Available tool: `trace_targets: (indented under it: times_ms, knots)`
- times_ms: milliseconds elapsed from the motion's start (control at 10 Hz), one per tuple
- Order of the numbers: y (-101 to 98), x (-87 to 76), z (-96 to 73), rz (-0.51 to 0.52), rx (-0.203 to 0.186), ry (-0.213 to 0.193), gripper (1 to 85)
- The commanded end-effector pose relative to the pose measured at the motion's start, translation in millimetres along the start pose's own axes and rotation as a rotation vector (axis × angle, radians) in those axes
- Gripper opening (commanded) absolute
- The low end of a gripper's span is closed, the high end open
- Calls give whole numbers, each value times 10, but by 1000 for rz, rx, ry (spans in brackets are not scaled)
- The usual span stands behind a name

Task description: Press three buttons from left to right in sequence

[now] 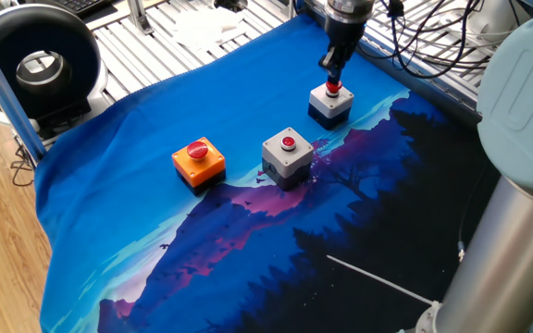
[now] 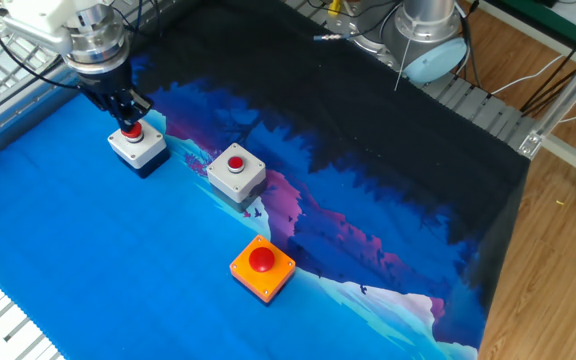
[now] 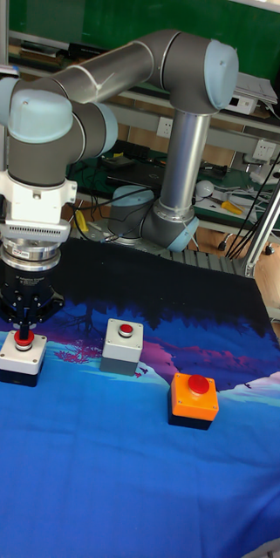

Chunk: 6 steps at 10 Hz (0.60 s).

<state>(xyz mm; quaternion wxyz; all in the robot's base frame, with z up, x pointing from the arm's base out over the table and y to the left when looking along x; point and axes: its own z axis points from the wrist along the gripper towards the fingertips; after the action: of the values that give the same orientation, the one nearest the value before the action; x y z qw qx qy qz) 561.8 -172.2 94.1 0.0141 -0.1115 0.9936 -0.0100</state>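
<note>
Now, from one fixed view, the gripper (image 1: 335,81) stands upright on the white box's button (image 1: 333,90), apparently pressing. From the other fixed view, grey box (image 2: 236,169) and orange box (image 2: 262,266) sit apart, untouched. From the tall fixed view, I cannot tell how the fingers stand.

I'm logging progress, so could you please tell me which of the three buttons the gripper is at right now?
The white box with the dark base: the gripper is down on its red button. The grey box and orange box stand clear.

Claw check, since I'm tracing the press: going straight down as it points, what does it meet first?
The claw would meet the white box's red button; it looks already at it.
</note>
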Motion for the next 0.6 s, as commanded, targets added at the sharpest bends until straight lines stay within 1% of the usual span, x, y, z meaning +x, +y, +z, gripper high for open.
trace_targets:
  times_ms: [0, 100, 200, 500]
  knots:
    - [-19, -8, 17, 7, 1, -6, 10]
    - [-50, 7, 18, 6, 11, 0, 10]
    - [-48, 11, 17, 6, 10, 1, 10]
    - [34, -20, 15, 14, -5, -1, 10]
